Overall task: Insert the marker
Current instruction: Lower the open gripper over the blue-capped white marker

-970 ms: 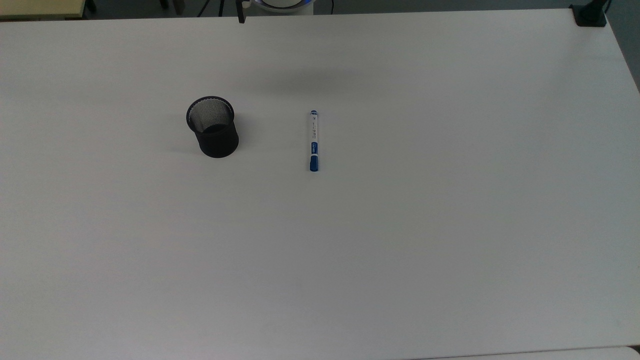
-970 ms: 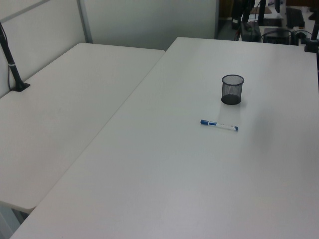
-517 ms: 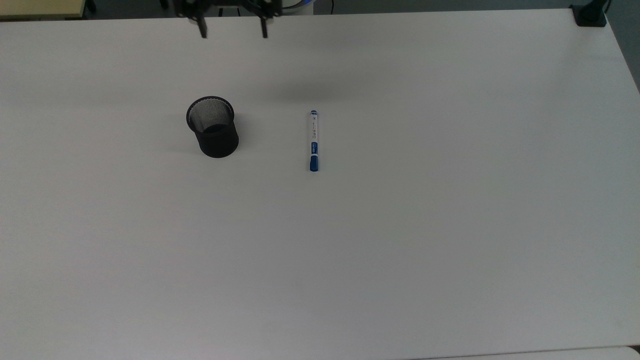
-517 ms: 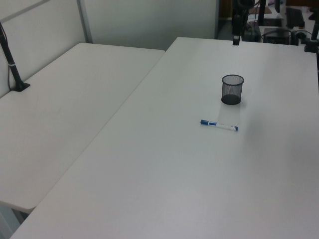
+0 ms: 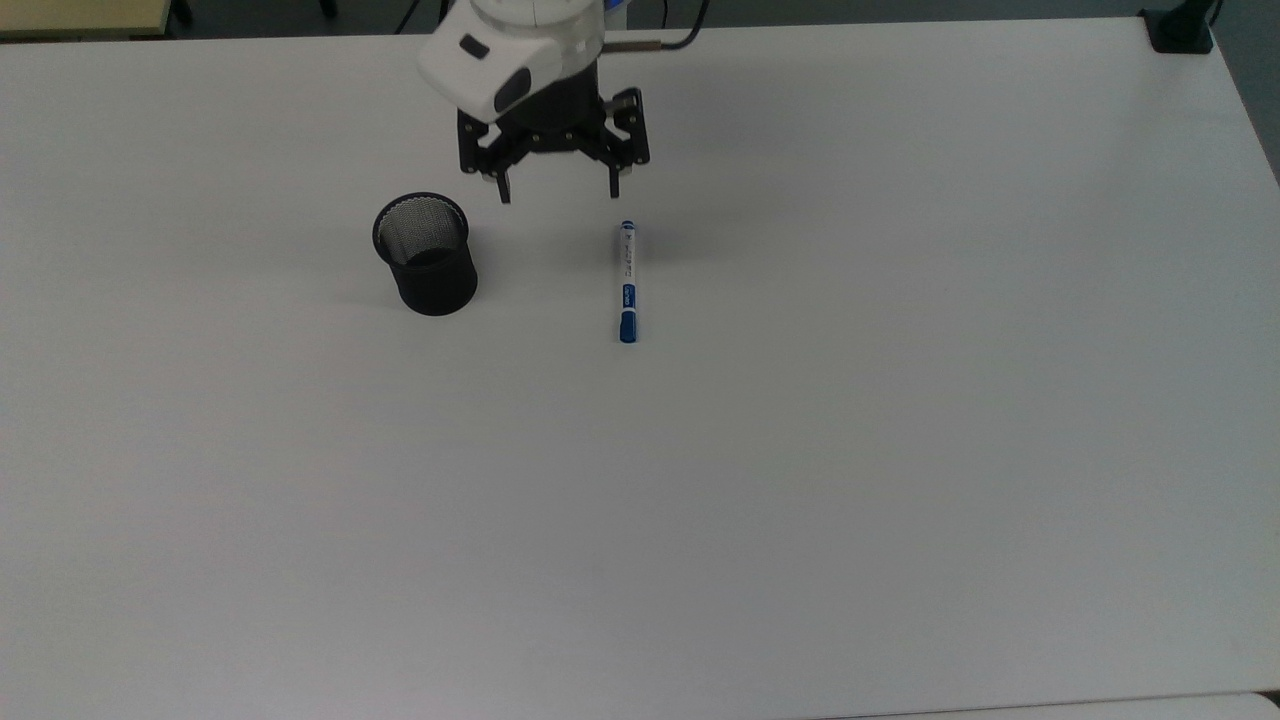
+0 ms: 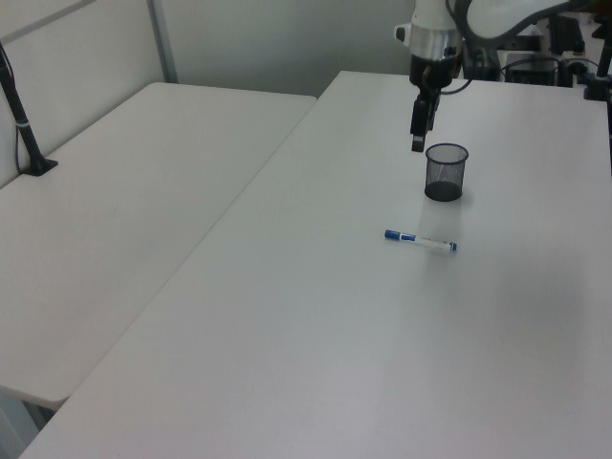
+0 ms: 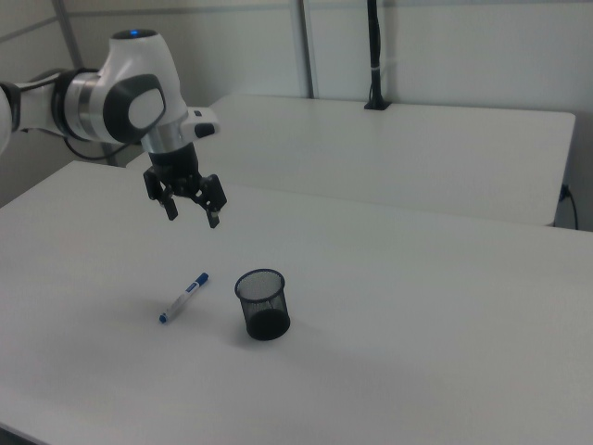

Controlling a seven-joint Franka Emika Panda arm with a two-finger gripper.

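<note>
In the top view I see my gripper (image 5: 558, 190) spread wide and empty above the table (image 5: 800, 500), just beyond the far tip of the marker (image 5: 627, 282), which lies flat, well right of the cup (image 5: 425, 254). In the left view the marker (image 6: 421, 240) lies nearer than the cup (image 6: 447, 171); it looks light, stiff and prone to roll, so I'd pinch the white barrel mid-length. In the right view I judge open room on every side, edges far off, with the cup (image 7: 262, 303) just right of the marker (image 7: 183, 297).
</note>
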